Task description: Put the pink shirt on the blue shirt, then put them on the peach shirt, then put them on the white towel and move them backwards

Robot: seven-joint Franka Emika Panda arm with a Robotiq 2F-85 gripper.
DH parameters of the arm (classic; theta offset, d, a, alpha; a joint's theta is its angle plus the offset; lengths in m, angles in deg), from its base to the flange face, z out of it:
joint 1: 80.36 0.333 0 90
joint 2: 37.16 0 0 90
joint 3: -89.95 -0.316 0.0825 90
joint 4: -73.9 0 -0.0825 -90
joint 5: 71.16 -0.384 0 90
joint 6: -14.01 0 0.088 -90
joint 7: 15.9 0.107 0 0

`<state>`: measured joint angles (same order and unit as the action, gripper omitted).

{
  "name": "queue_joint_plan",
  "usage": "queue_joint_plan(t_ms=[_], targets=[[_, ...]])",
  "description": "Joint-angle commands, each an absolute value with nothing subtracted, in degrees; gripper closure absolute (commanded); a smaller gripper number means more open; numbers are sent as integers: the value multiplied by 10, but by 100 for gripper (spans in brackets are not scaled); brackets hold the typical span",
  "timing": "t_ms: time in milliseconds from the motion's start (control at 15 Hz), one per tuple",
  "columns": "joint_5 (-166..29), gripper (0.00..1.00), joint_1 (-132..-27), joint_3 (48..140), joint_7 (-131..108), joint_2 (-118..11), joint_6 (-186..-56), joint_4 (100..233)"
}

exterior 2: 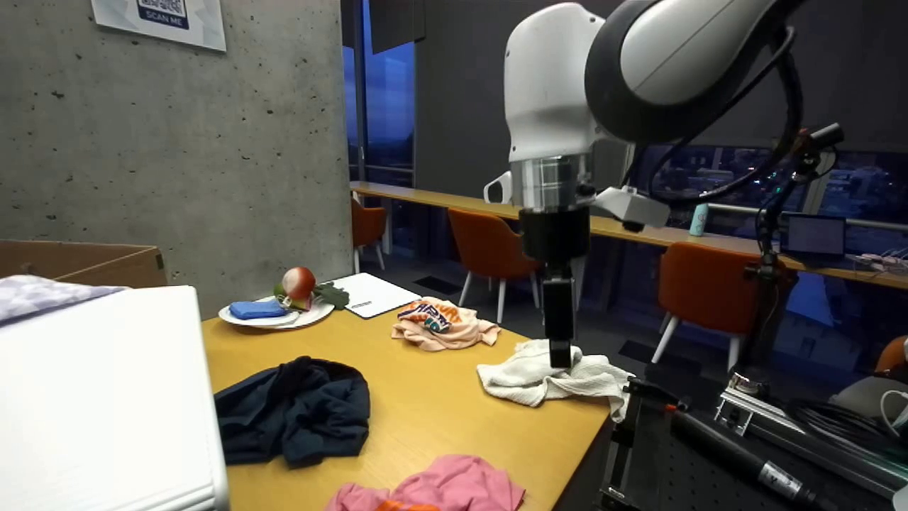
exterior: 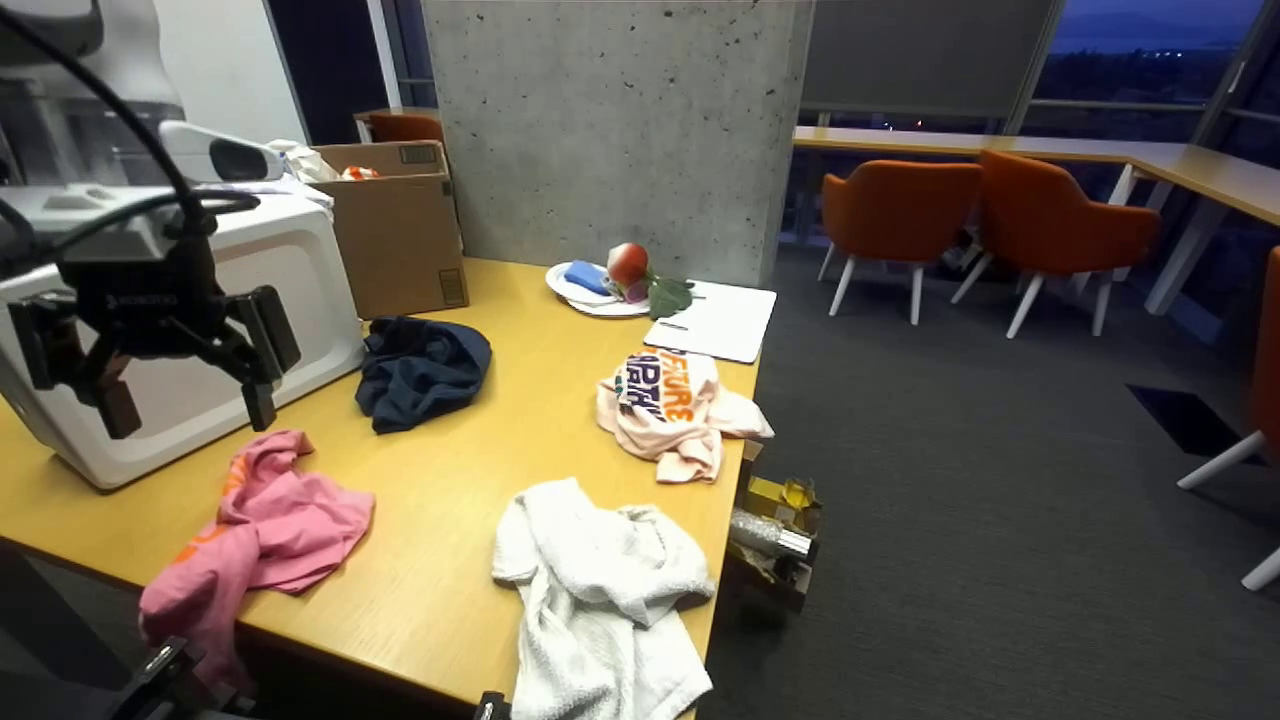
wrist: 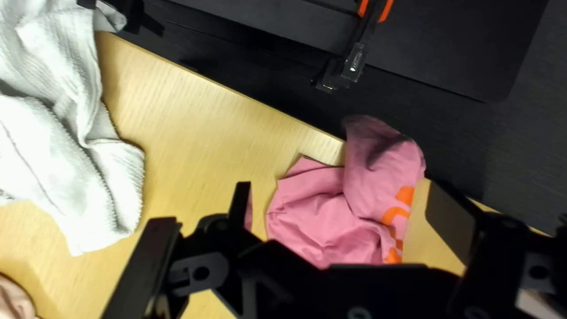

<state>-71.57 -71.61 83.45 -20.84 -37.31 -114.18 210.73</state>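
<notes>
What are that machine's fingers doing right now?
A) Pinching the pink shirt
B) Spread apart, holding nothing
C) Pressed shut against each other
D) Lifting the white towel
B: in an exterior view the fingers stand well apart with no cloth between them, and the pink shirt lies below them on the table, partly hanging over its edge.

Orange-patterned pink shirt (exterior: 270,540), navy shirt (exterior: 424,375), white towel (exterior: 605,590)

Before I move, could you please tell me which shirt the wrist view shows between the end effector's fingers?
The pink shirt; the peach shirt only enters at a corner, and the blue shirt isn't visible there.
</notes>
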Motion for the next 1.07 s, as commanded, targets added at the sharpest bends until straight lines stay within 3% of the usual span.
queue_joint_plan(t_ms=[0, 400, 1000], targets=[[-704, 0, -713, 821, -178, -467, -1202, 2071], [-688, 0, -691, 815, -161, -595, -1263, 2002], [-645, 0, -627, 817, -141, -734, -1251, 1886]])
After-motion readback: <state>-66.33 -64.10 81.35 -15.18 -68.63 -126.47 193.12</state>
